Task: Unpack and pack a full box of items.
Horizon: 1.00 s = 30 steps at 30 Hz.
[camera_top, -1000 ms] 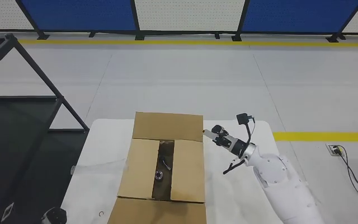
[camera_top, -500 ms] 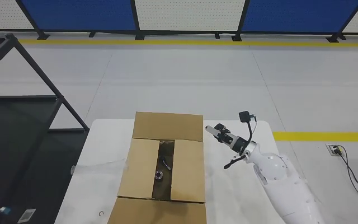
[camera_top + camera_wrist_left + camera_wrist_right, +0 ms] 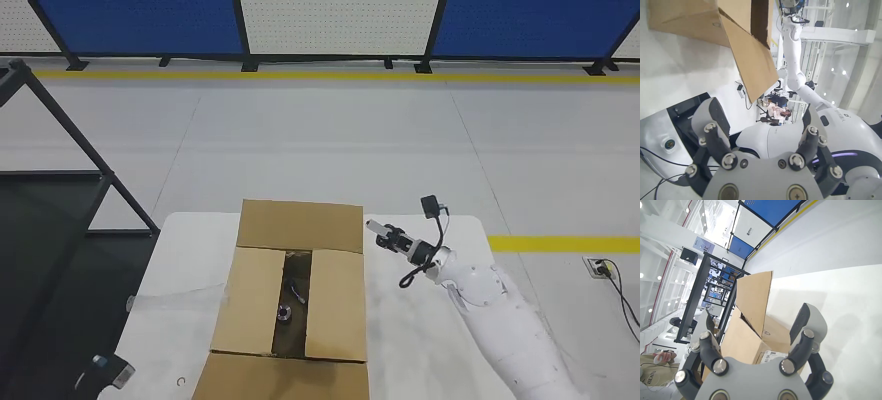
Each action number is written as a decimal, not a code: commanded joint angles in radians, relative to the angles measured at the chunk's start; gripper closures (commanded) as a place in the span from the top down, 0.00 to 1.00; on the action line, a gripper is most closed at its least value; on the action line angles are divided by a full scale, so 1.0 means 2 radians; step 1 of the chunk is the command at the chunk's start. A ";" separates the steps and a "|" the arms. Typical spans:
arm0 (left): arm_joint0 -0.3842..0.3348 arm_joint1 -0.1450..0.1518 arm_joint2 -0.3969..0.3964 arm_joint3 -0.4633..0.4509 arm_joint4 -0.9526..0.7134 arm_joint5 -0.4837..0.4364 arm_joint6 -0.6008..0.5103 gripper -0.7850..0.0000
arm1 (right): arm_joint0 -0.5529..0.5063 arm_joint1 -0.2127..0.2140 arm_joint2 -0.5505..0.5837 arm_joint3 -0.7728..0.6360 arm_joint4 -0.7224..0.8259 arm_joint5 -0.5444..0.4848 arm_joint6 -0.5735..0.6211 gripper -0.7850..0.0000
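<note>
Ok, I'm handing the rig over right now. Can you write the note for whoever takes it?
Left gripper: open, empty, by the near left edge of the white table.
Right gripper: open, empty, beside the far right corner of the brown cardboard box.
Box: on the table. Its end flaps are folded out and its two long flaps are nearly shut, with a gap between them. Small dark items lie inside.
Done: end flaps out.
Left: open the long flaps, unpack the items, repack.
</note>
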 commanded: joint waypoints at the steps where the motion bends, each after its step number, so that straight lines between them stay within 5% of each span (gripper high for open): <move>1: -0.015 0.001 0.021 0.006 0.007 0.003 0.003 1.00 | 0.013 -0.007 -0.011 0.027 0.017 -0.015 0.009 1.00; 7: -0.043 0.002 0.058 0.013 -0.007 0.011 0.015 1.00 | 0.045 -0.026 -0.037 0.085 0.055 -0.064 0.038 1.00; 15: -0.041 0.004 0.057 0.006 -0.021 0.002 0.017 1.00 | 0.070 -0.044 -0.047 0.129 0.123 -0.127 0.095 1.00; 22: -0.030 0.003 0.039 -0.009 -0.074 -0.006 0.034 1.00 | 0.078 -0.043 -0.032 0.138 0.188 -0.173 0.169 1.00; 30: -0.030 0.002 0.039 -0.031 -0.105 -0.003 0.052 1.00 | 0.069 -0.035 -0.032 0.104 0.174 -0.180 0.166 1.00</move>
